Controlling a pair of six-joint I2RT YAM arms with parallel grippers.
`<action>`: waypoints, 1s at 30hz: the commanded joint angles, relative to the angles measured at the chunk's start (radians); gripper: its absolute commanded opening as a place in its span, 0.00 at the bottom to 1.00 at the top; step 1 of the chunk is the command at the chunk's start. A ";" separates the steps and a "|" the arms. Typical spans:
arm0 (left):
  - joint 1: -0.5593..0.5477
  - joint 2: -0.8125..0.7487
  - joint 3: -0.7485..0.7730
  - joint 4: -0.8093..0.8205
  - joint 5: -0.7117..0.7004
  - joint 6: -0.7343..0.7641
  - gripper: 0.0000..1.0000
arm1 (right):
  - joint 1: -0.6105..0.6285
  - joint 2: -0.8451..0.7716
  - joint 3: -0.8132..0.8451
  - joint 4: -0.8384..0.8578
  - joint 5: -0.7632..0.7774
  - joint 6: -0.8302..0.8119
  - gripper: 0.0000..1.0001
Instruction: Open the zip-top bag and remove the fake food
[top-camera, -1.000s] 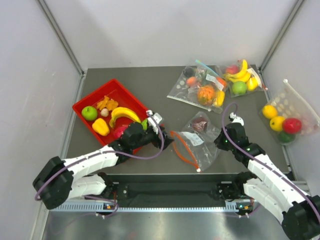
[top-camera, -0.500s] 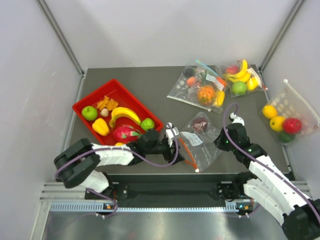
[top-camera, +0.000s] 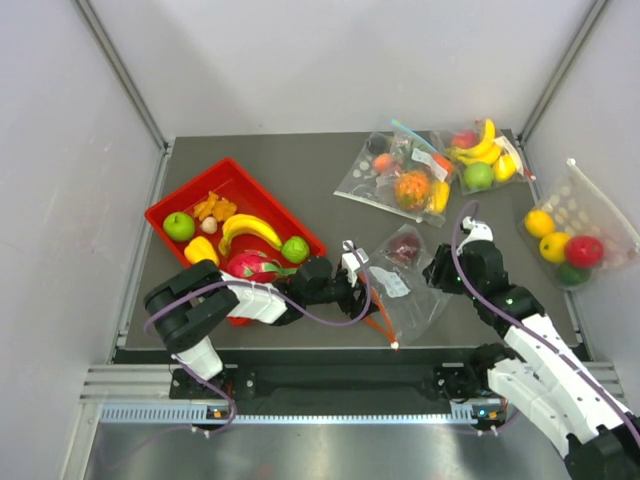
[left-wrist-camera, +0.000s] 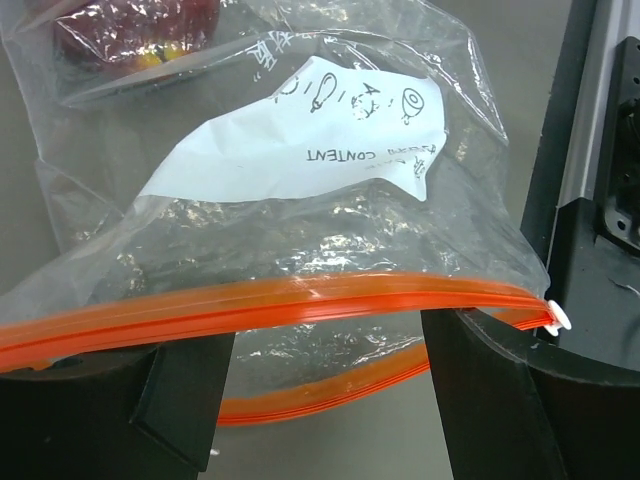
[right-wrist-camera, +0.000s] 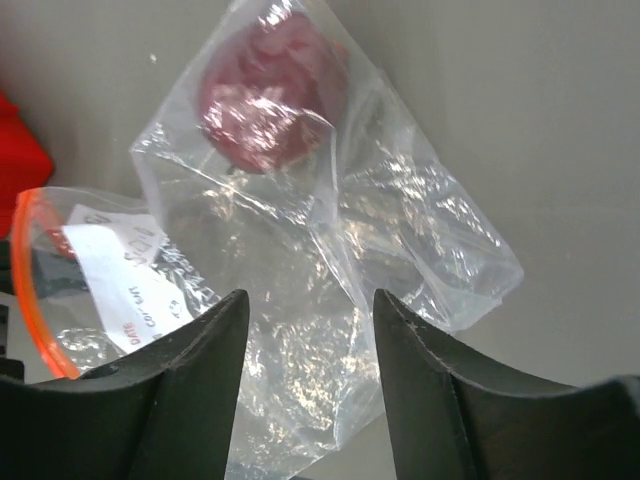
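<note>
The zip-top bag (top-camera: 400, 285) lies near the table's front edge, its mouth gaping to the left. In the left wrist view its orange-red zip strip (left-wrist-camera: 300, 305) and white label (left-wrist-camera: 300, 140) are close up. My left gripper (top-camera: 357, 278) is open at the mouth; the upper strip lies across the fingertips (left-wrist-camera: 470, 345) and the lower strip shows between them. A dark purple piece (top-camera: 403, 248) sits inside the bag (right-wrist-camera: 300, 240), also in the right wrist view (right-wrist-camera: 265, 100). My right gripper (top-camera: 445, 275) is open over the bag's closed end (right-wrist-camera: 310, 300). A green apple, a small green cabbage, orange segments (top-camera: 213, 206) and a yellow piece (top-camera: 200, 250) lie in the red tray (top-camera: 165, 208).
The tray also holds a banana (top-camera: 248, 228) and a pink dragon fruit (top-camera: 250, 266). A clear bag with a pale blue zip (top-camera: 400, 175) and a bag with bananas (top-camera: 480, 155) lie at the back. A bag of fruit (top-camera: 570, 235) lies at the right edge.
My left arm has swung right from the tray to the bag's mouth, leaving a small green cabbage in the tray. My right gripper has risen a little.
</note>
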 joint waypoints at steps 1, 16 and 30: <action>-0.005 0.004 0.023 0.083 -0.031 0.011 0.78 | -0.020 0.043 0.068 0.098 -0.030 -0.080 0.54; -0.005 -0.030 0.000 0.066 -0.045 0.005 0.78 | -0.161 0.383 0.104 0.535 -0.326 -0.205 0.68; -0.005 -0.036 -0.017 0.084 -0.068 0.000 0.79 | -0.190 0.663 0.079 0.722 -0.399 -0.230 0.53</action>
